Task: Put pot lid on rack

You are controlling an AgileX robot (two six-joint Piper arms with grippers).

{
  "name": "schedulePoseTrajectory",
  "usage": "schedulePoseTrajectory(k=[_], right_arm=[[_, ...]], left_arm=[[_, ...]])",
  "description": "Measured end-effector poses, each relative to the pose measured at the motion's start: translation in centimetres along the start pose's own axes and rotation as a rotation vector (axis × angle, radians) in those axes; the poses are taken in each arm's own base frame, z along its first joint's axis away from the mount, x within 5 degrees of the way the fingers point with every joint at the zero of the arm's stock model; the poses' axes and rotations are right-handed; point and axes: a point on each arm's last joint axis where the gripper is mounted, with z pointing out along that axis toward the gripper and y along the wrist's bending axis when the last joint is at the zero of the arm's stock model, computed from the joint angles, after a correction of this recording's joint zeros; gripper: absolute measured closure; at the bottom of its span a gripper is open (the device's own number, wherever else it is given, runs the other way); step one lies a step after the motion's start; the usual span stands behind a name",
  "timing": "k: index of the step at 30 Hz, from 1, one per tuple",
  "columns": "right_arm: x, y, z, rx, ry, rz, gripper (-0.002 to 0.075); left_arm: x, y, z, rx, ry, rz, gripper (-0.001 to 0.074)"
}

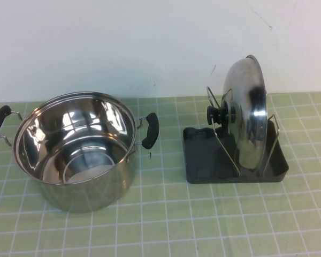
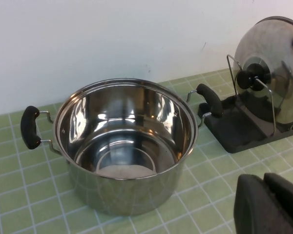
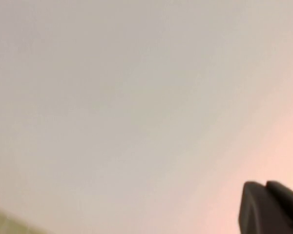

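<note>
The shiny steel pot lid [image 1: 250, 115] stands on edge in the dark grey rack [image 1: 203, 155], held between its wire loops, its black knob [image 1: 218, 114] facing the pot. It also shows in the left wrist view [image 2: 276, 73] on the rack [image 2: 239, 129]. My left gripper [image 2: 264, 179] is shut and empty, high over the mat in front of the rack. My right gripper [image 3: 266, 185] is shut and empty, facing the blank wall. Neither gripper shows in the high view.
A deep steel pot [image 1: 77, 150] with two black side handles stands on the green checked mat [image 1: 203, 225] at the left, open and empty; it also shows in the left wrist view [image 2: 124, 146]. A white wall rises behind the table.
</note>
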Motion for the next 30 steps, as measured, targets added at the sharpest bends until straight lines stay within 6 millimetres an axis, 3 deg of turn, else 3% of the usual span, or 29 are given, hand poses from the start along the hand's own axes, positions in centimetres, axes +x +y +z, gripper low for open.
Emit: schedulePoseTrajectory(k=[2,4,8,12,15,21,25,30], right_arm=[[1.7,-0.8,-0.3,0.010,0.241,-0.065,0.0726],[3.4,-0.7,-1.4,-0.128,0.495,-0.130,0.0726],[4.4,1.4,-4.2,-0.465,0.650,-0.031,0.0726],[4.2,2.5,-7.5,-0.641,0.541,0.166,0.0727],[4.4,2.6,-10.3,-0.682,0.406,0.255,0.0727],[6.2,3.8,-14.1,-0.695,0.255,0.356,0.0727],[7.8,5.3,-15.7,-0.691,0.197,0.400,0.0727],[9.9,7.3,-16.6,-0.655,0.136,0.425,0.0727]], left_arm=[[0.0,0.1,0.0,-0.008,-0.003,0.006,0.0736],[-0.1,0.3,0.0,-0.031,-0.011,0.022,0.0736],[0.3,0.6,1.0,-0.072,-0.033,0.066,0.0736],[2.1,0.5,2.7,-0.057,-0.058,0.114,0.0736],[3.7,0.4,3.7,-0.029,-0.096,0.136,0.0736],[7.7,0.6,4.8,0.023,-0.179,0.154,0.0736],[10.4,0.6,5.3,0.078,-0.209,0.128,0.0736],[12.4,0.5,6.3,0.120,-0.185,0.087,0.0736]])
